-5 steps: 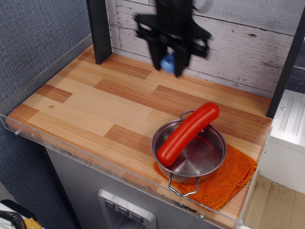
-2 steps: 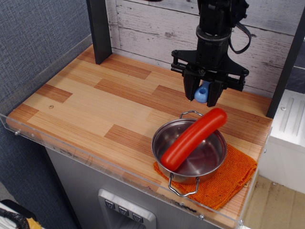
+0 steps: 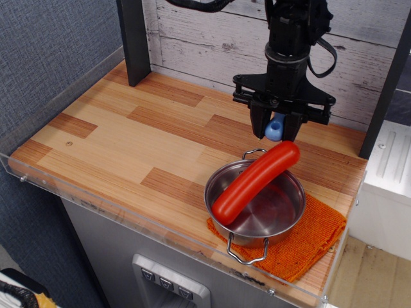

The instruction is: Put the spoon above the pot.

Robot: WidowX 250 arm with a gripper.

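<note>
My black gripper (image 3: 276, 131) hangs just behind the pot, shut on the spoon (image 3: 275, 129). Only the spoon's light-blue handle shows between the fingers; its grey bowl is hidden. The shiny steel pot (image 3: 262, 215) with two wire loop handles stands at the front right of the wooden table. The gripper's tips are a little above the table, close to the pot's far handle.
A long red sausage (image 3: 254, 181) lies slanted across the pot, its upper end right below the gripper. An orange knitted cloth (image 3: 314, 239) lies under the pot. A dark post (image 3: 133, 42) stands at the back left. A clear plastic rim (image 3: 128, 217) runs along the table's front edge.
The gripper has carried the spoon from the back middle rightwards and down to a spot just behind the pot. The sausage has shifted slightly in the pot.
</note>
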